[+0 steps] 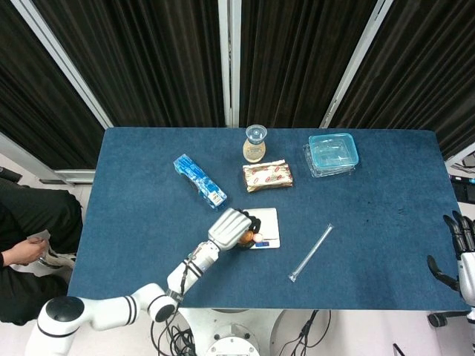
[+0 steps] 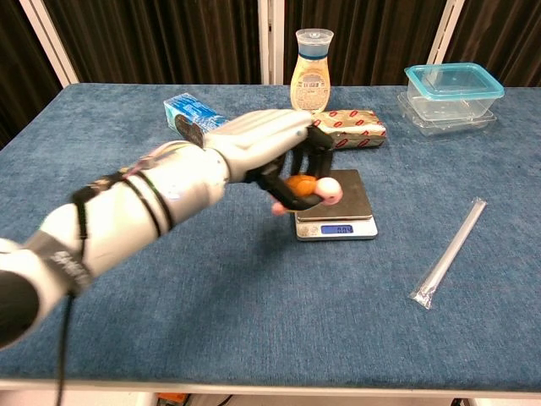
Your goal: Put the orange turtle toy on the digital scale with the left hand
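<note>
My left hand [image 2: 270,152] grips the orange turtle toy [image 2: 303,186], whose pink head points right. In the chest view hand and toy hang above the left part of the digital scale [image 2: 342,207]. From the head view, the left hand [image 1: 231,228] covers the scale's [image 1: 269,219] left edge, with the turtle [image 1: 249,238] peeking out beneath the fingers. Only a little of my right hand [image 1: 464,256] shows, at the far right edge of the head view beyond the table, fingers apart and holding nothing.
A blue box [image 1: 199,180] lies left of the scale, a foil snack pack [image 1: 267,176] and a bottle [image 1: 255,143] behind it. Clear containers [image 1: 332,153] stand at the back right. A thin plastic-wrapped stick [image 1: 310,252] lies right of the scale.
</note>
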Controlling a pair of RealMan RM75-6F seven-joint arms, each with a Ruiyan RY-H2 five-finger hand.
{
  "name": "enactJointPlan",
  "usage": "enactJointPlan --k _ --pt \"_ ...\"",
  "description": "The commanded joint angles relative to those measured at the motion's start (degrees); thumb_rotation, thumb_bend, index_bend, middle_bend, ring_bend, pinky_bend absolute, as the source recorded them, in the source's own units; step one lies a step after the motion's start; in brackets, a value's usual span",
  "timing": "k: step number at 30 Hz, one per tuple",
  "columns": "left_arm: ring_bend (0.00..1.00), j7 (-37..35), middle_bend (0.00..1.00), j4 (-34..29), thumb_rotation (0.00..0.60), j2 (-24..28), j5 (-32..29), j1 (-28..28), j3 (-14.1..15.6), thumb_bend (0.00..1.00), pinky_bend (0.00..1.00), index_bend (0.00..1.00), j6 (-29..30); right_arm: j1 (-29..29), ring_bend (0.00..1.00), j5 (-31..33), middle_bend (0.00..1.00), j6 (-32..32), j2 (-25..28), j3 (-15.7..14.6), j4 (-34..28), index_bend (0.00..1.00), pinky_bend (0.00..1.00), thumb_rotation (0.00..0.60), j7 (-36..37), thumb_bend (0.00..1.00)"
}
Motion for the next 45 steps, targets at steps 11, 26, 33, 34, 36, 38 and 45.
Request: enactJointPlan --k 11,26,33,34,36,38,45 --pt "0.51 -7.55 0.56 16.11 0.600 -8.28 -2.85 -10.20 -4.80 0.31 0.58 0.54 -4.60 -0.25 0.00 -0.32 0.00 -0.77 0.90 -0.41 -1.43 0.00 0.00 0.600 -0.99 0.26" --pt "0.10 -15.08 0.11 22.70 0.600 -9.94 -2.71 -12.61 -1.34 0.25 0.30 0.08 -7.82 -0.05 0.00 2.20 0.00 -2.59 0.73 0.64 1.25 0.00 0.00 0.600 1.73 0.26" --pt "0.00 -12.30 0.07 17.71 0.600 -6.69 -3.07 -10.50 0.03 0.25 0.18 0.03 -6.09 0.17 0.00 1.89 0.00 -2.92 0.38 0.49 1.47 0.00 0.00 0.600 1.58 0.26" --pt "0.00 -10.63 0.07 15.19 0.600 -5.13 -3.14 -9.41 0.39 0.25 0.17 0.03 -4.95 0.20 0.00 1.97 0.00 -3.01 0.33 0.52 1.54 0.00 0.00 0.600 1.58 0.26" --pt "0.00 -7.45 0.07 10.25 0.600 -2.13 -3.34 -7.12 0.90 0.25 0.16 0.03 -2.27 0.31 0.00 2.03 0.00 -3.26 0.23 0.54 1.60 0.00 0.00 0.600 1.55 0.26" --pt "0.00 -3.10 0.07 3.20 0.600 2.10 -3.83 -3.51 1.34 0.25 0.14 0.03 2.22 0.53 0.00 1.86 0.00 -3.54 0.05 0.47 1.66 0.00 0.00 0.600 1.36 0.26" --pt "0.00 9.04 0.07 -20.84 0.600 19.48 -5.76 10.23 5.01 0.24 0.12 0.03 16.48 1.67 0.00 0.59 0.00 -4.77 -0.94 -0.16 1.06 0.00 0.00 0.600 -0.22 0.26"
